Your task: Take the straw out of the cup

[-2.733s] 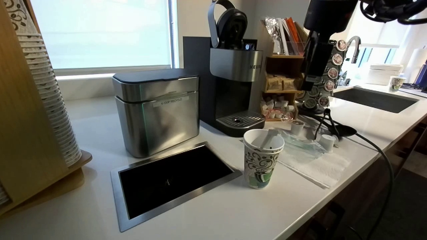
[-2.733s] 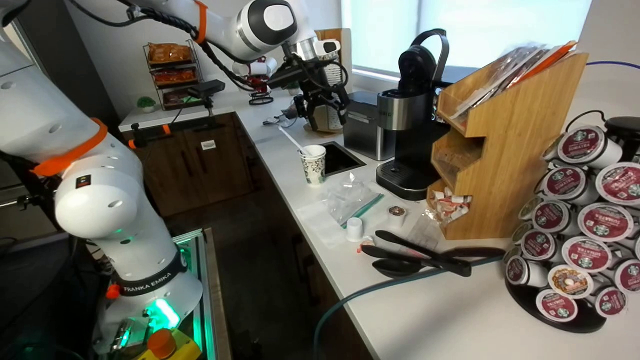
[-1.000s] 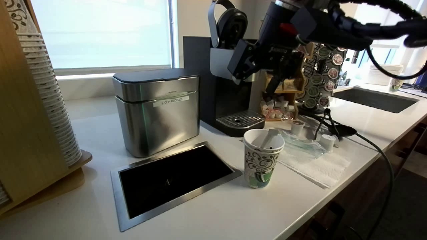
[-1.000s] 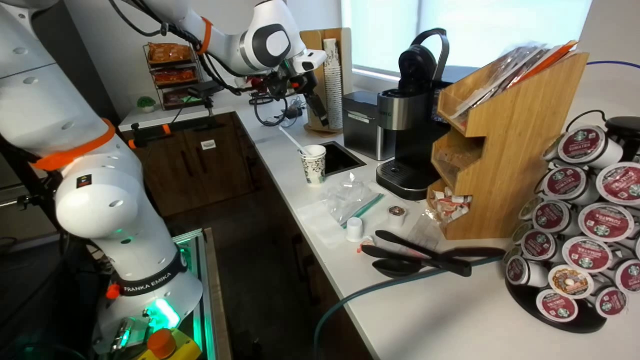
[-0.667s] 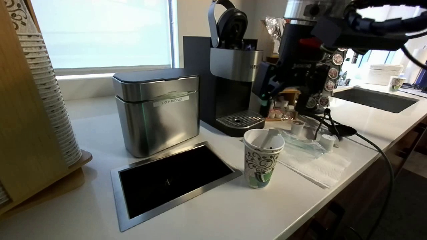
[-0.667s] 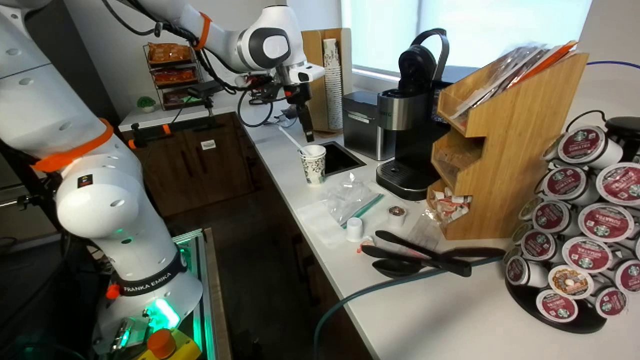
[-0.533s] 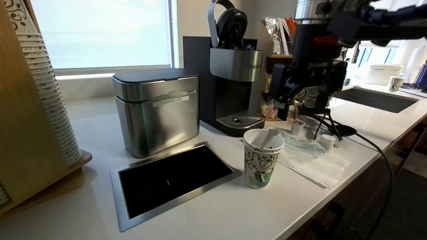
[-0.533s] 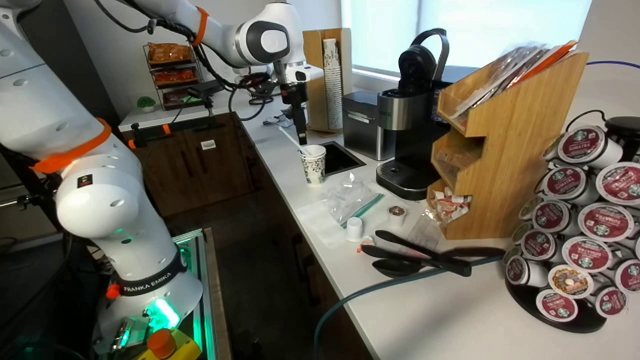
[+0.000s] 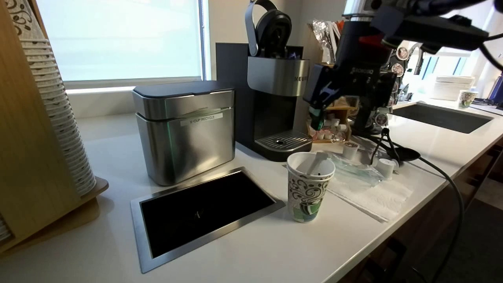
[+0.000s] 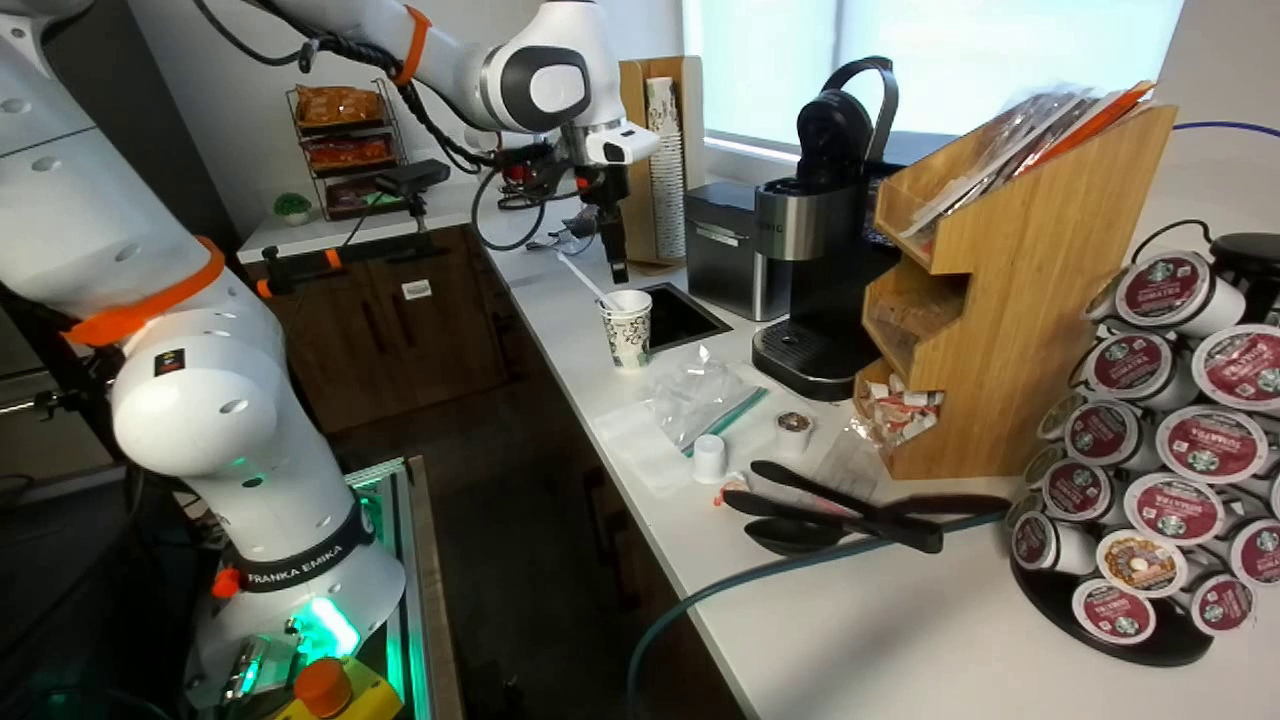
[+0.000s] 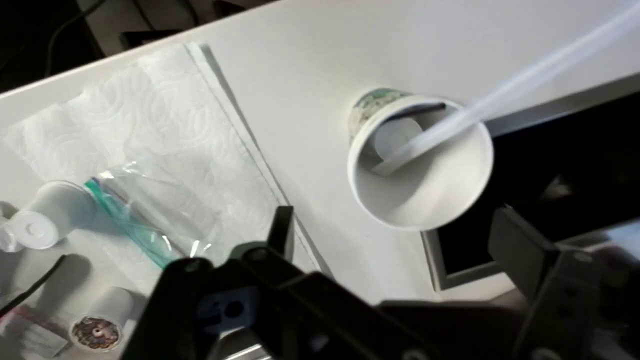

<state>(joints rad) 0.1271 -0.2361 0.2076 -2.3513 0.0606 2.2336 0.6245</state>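
Wrist view: the hand (image 11: 398, 235) is spread wide and holds nothing; the straw (image 11: 480, 109) is in the paper cup (image 11: 440, 187), and the hand is apart from both.
Hand's shift: compared with half a second ago, it sits slightly closer to the coffee machine (image 9: 279, 76) in both exterior views, while straw and paper cup look unmoved. That reads as lining up, the grasp yet to be made.
Straw's direction: lower end inside the paper cup, free end slanting up and out over the rim, leading away from the hand in the wrist view (its upper tip runs out of frame there).
Straw's long axis: well off upright; in an exterior view the straw (image 10: 585, 278) seems to lean roughly along the front edge of the surface (image 10: 850, 630).
Paper cup's risk: likely light, so a sideways tug could tip it; drawing along the slant looks safer.
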